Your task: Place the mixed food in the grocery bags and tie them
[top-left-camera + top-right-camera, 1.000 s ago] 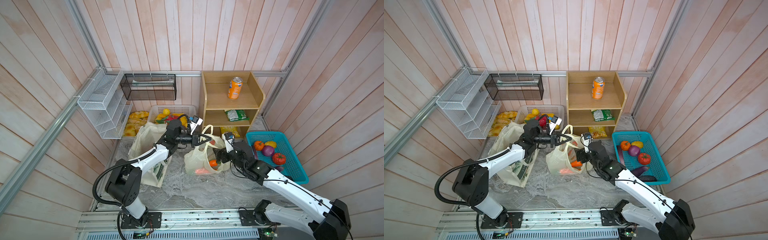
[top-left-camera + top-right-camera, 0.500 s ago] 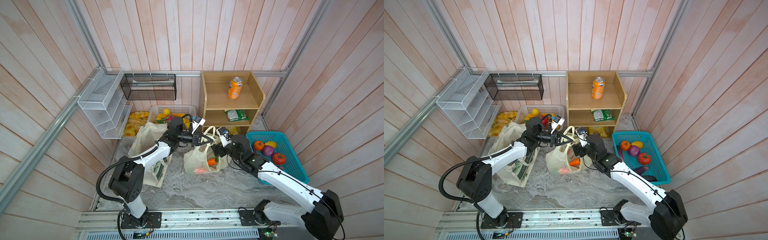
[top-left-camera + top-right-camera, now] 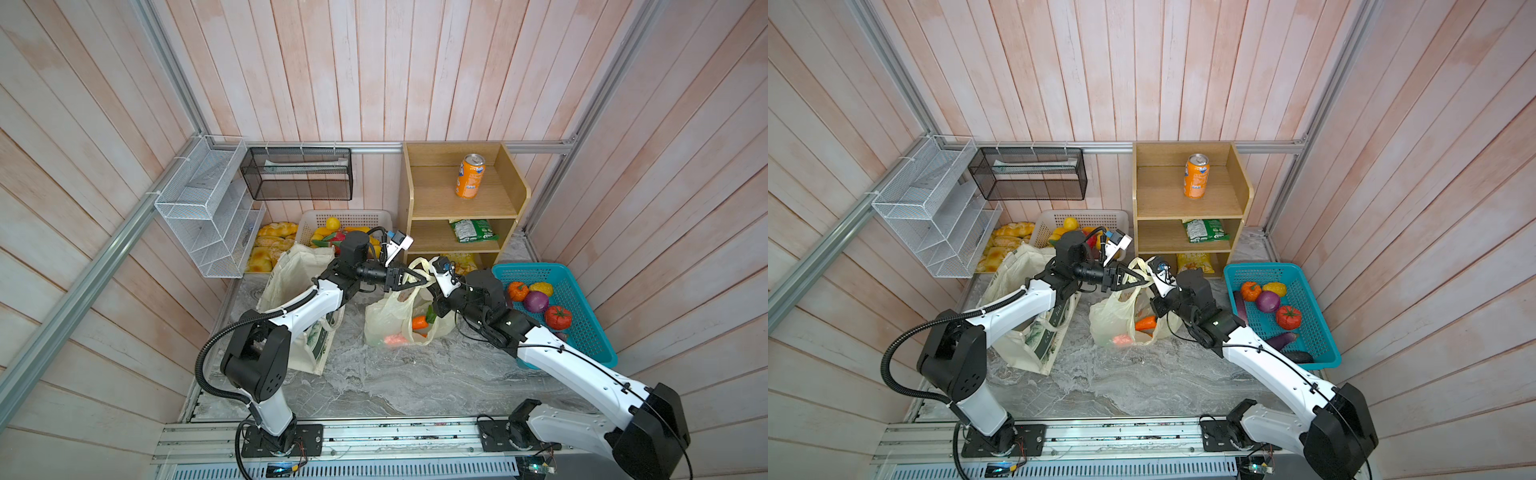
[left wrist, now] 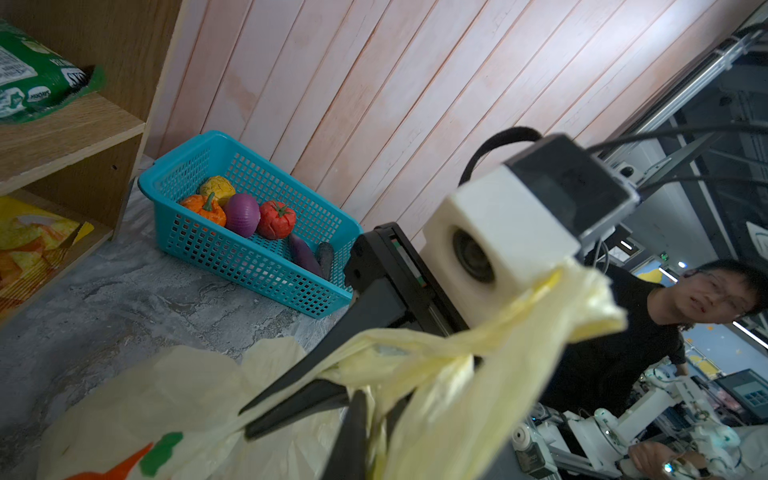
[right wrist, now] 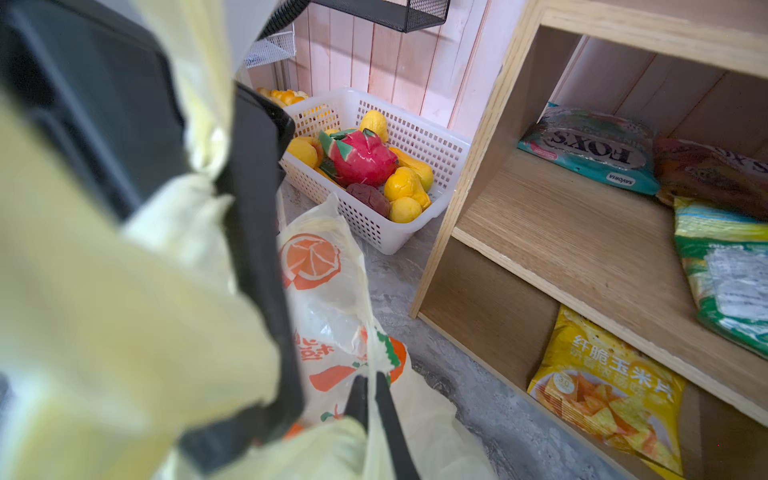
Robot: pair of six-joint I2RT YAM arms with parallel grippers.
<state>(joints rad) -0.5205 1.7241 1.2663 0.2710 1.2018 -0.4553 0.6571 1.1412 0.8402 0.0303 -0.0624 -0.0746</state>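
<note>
Both top views are bright, evenly lit and sharp, with soft shadows; the wall planks (image 3: 374,62) bow toward the edges. In both wrist views the close pale-yellow plastic bag (image 5: 104,332) is blurred, backgrounds sharper.

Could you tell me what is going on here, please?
Both arms are at the handles of the plastic bag in the middle of the table. The right gripper is shut on the bag's plastic near a handle. The left gripper meets it at the handles, but I cannot tell whether it grips. A carrot shows inside the bag, and the tote stands beside it.
</note>
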